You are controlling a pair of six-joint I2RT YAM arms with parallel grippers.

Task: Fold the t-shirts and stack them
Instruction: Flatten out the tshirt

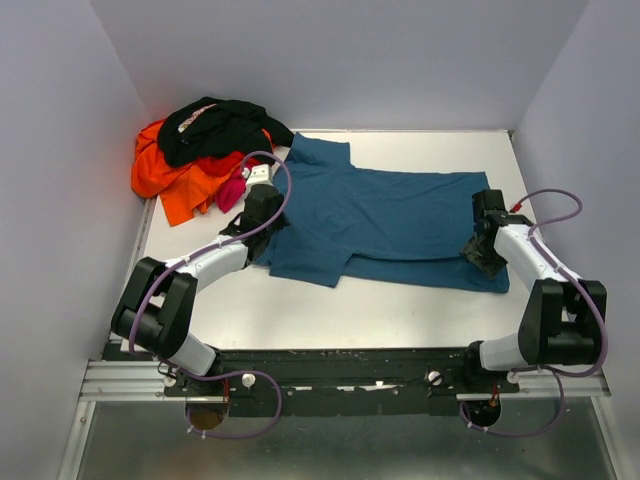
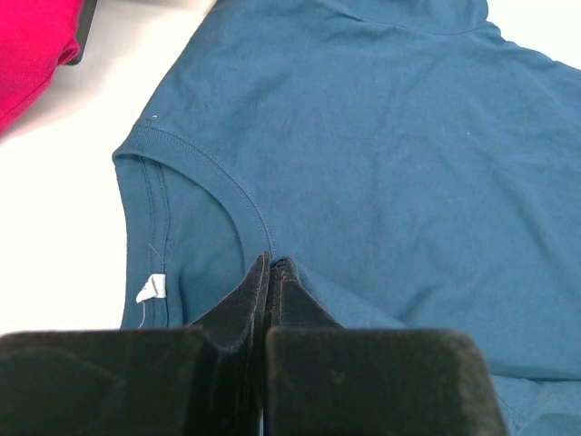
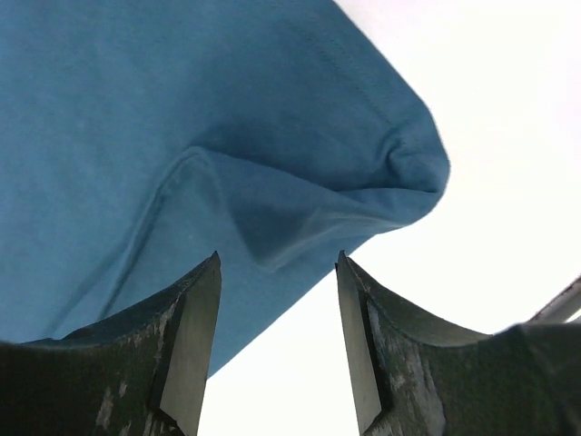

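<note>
While the teal shirt (image 1: 400, 215) lies spread mid-table, barely folded, its collar is clamped by the left gripper (image 2: 270, 265); the right gripper (image 3: 277, 268) is closing its jaws at the hem; the other shirts (image 1: 200, 150) are heaped unfolded.

Bright, even overhead light, shadows soft. Table (image 3: 508, 136) washes out white at right of right wrist view (near clipping). Left wrist: fingers (image 2: 363, 381) at bottom blurred, blue shirt (image 2: 381, 163) sharp. Top view darker along bottom edge.
</note>
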